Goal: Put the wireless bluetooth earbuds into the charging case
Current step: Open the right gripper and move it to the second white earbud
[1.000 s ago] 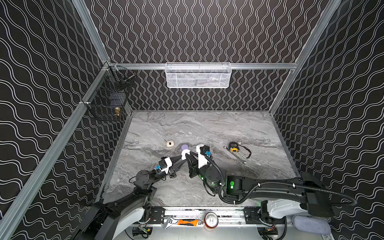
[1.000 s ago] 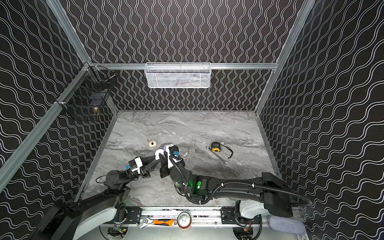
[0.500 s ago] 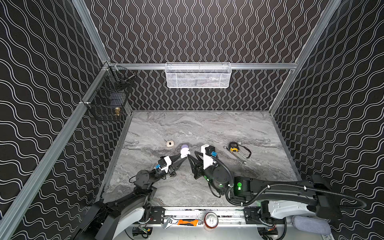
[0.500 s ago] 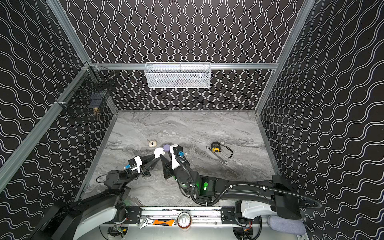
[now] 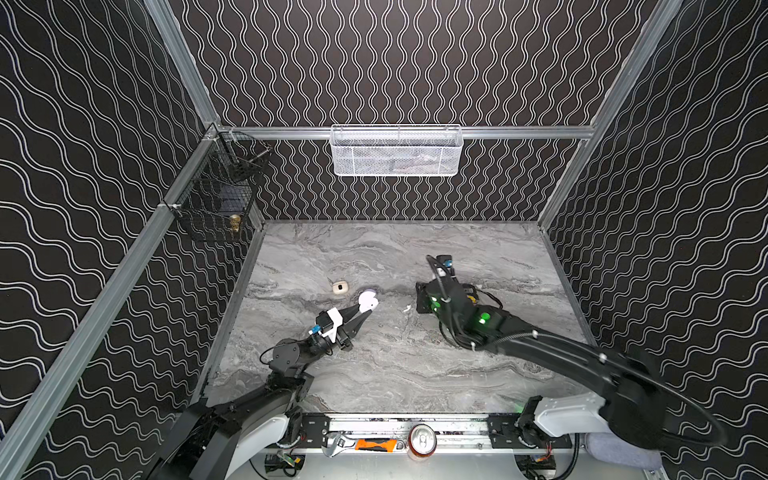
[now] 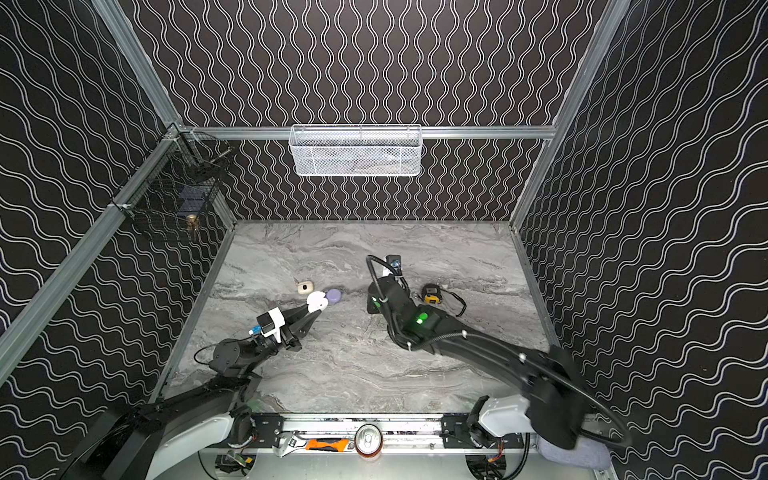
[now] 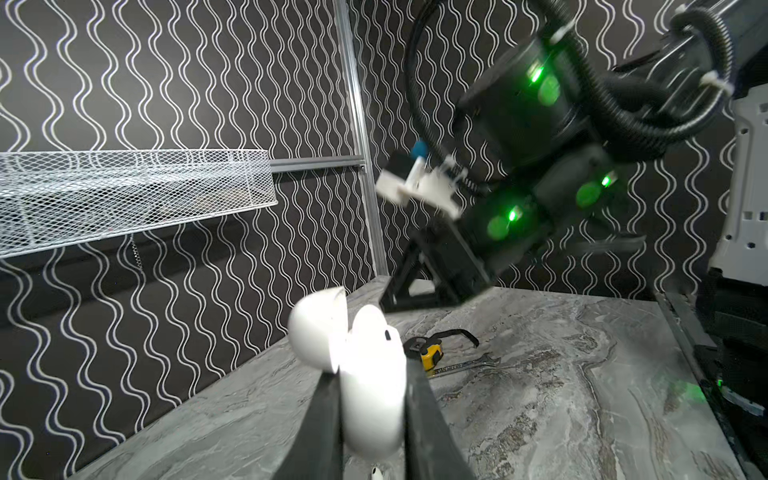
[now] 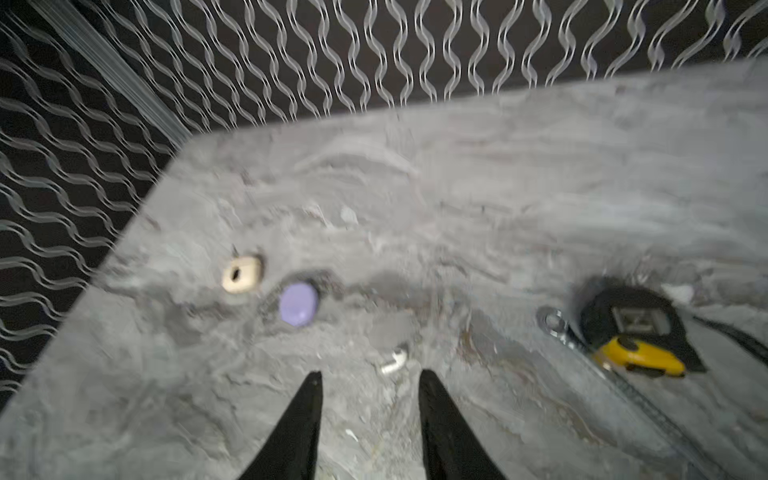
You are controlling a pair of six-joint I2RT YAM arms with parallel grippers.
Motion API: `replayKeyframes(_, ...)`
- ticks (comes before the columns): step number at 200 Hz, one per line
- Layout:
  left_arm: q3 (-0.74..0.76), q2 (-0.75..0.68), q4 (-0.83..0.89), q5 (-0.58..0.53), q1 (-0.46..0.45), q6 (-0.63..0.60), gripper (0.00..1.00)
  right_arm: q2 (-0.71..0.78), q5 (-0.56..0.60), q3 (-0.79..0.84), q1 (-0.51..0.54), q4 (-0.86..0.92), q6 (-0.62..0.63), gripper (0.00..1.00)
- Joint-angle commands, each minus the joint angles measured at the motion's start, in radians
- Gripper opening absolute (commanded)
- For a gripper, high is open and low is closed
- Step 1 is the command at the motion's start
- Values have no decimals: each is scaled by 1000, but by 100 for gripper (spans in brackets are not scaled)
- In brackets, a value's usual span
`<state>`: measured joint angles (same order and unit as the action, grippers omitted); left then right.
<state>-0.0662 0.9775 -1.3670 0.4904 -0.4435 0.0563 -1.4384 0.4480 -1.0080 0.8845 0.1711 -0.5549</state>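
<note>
Right hand (image 8: 370,374), spread apart and empty, is way closer to the white earbud (image 8: 395,360), lying slantwise just ahead on the surface (image 8: 540,187). Left hand (image 7: 370,370) is clamped on the open charging case (image 7: 374,415).

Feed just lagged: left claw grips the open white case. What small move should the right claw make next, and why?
Probably ease the right claw forward and down onto the white earbud and close. Its jaws stand open and empty, that earbud lies on the table just ahead of it, and the left claw holds the charging case open.
</note>
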Motion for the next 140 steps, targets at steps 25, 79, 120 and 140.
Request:
replayKeyframes(25,-18,-72,125,-58,1,-26,0,-258,-222,-125,-54,113,-51,40)
replayKeyframes(79,-14,-62,97,-60,1,-24,0,-449,-232,-224,-77,145,-48,39)
replayKeyframes(120,-14,-76,113,-61,0,-27,0,-486,-223,-203,-81,130,-52,40)
replayKeyframes(140,-15,-86,131,-61,1,-31,0,-514,-233,-216,-81,125,-47,40)
